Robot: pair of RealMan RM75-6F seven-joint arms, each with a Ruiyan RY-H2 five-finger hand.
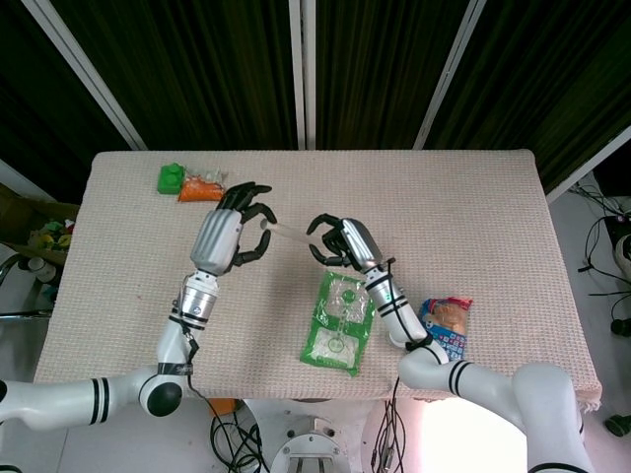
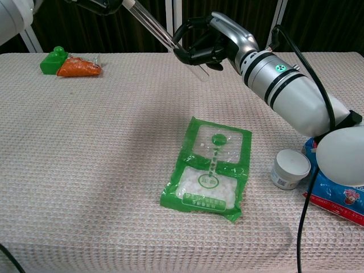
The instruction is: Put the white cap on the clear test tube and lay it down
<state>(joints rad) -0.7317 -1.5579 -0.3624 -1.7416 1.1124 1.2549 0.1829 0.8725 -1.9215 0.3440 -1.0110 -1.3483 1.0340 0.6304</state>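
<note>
Both hands, the left hand [image 1: 225,235] and the right hand [image 1: 342,241], have silver metallic backs and black fingers [image 2: 183,56]. Behind the fingers each wrist is a silver cylinder ringed with black bands, the right one bearing a small green round mark, and thin black cables run along the white, rounded arm shells further back.

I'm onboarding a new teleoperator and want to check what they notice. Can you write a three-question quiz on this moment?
1. Which hand holds the clear test tube?
2. True or false: the tube is lying on the table.
3. What lies on the table below the right hand: A) green pouch, B) orange packet, C) white jar?

Key:
1. The right hand; the left hand's fingers curl at the tube's other end.
2. False; it is held in the air, tilted.
3. A, the green pouch.
</note>
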